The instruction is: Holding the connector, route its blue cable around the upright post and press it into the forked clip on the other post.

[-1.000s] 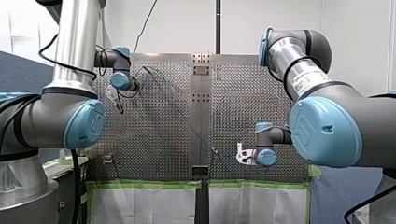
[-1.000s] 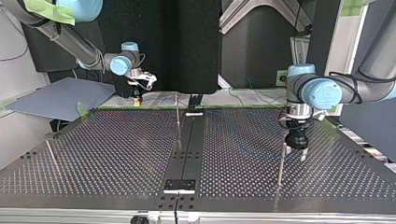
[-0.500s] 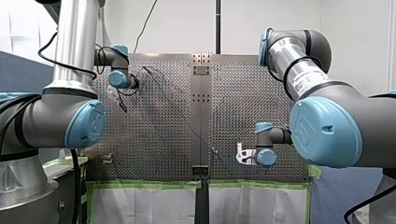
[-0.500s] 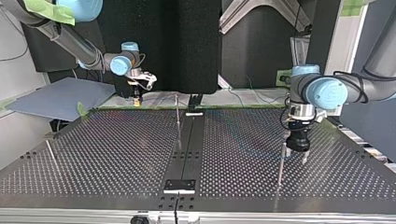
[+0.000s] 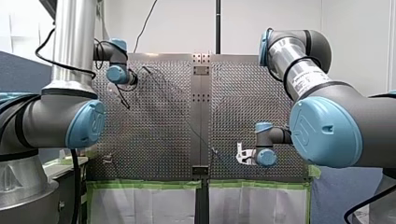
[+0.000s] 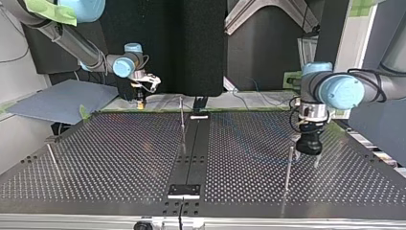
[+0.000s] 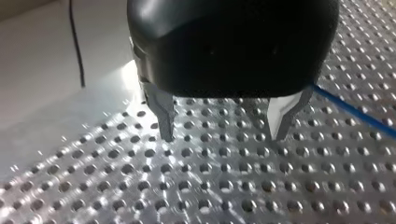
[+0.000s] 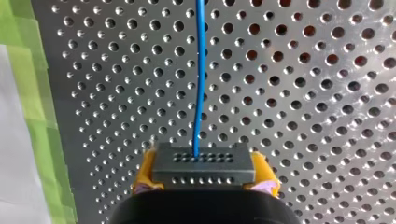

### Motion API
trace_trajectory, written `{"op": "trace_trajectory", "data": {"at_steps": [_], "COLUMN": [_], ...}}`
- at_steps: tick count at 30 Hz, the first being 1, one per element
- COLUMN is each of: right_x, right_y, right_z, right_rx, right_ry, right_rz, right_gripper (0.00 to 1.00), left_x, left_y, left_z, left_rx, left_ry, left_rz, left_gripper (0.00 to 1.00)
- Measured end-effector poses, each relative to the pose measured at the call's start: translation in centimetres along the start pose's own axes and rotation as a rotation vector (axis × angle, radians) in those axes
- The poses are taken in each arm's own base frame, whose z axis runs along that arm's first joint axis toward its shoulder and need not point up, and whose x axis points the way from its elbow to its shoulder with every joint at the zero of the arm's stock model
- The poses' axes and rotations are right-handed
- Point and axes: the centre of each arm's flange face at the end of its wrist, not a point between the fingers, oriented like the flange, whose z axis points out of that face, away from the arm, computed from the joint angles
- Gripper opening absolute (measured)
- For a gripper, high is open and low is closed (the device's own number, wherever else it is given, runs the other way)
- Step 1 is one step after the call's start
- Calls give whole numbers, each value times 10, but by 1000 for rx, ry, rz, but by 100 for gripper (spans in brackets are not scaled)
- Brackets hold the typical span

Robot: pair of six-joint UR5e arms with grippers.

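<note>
Blue against all that perforated metal, the cable (image 8: 201,70) only really shows in the wrist views. The right wrist one has it running straight ahead out of the black connector (image 8: 203,161), which my right gripper (image 8: 204,171) is pinching between its yellow pads (image 8: 145,170), just over the table (image 8: 303,93) next to the green tape (image 8: 35,93). The top view can't show that much, it just puts that gripper at its far left, pointing down. In the left wrist view, my left gripper (image 7: 222,133) has its metal fingers (image 7: 164,116) spread wide with nothing between them, and the cable passes just beside one finger. The top view adds what that one misses: an upright post (image 6: 288,167) right next to it at the near right, with the wrist aimed straight down. There's a label (image 5: 306,77) on my right arm in the front view, but the print is too small to read.
</note>
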Motion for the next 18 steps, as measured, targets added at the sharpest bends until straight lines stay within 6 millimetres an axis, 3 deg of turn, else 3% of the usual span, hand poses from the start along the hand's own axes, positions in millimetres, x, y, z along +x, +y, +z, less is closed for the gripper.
{"op": "trace_trajectory", "data": {"at_steps": [13,18], "right_x": [0,-1], "right_y": [-1,-1], "right_z": [-1,-1], "right_rx": [1,1], "right_ry": [-4,-6], "right_rz": [-2,-3], "right_gripper": [0,0], "left_x": [19,13], "left_y": [9,1], "left_z": [-22,-30], "left_rx": [7,22], "left_ry": [86,80], "left_rz": [-75,-79], "left_gripper": [100,100]}}
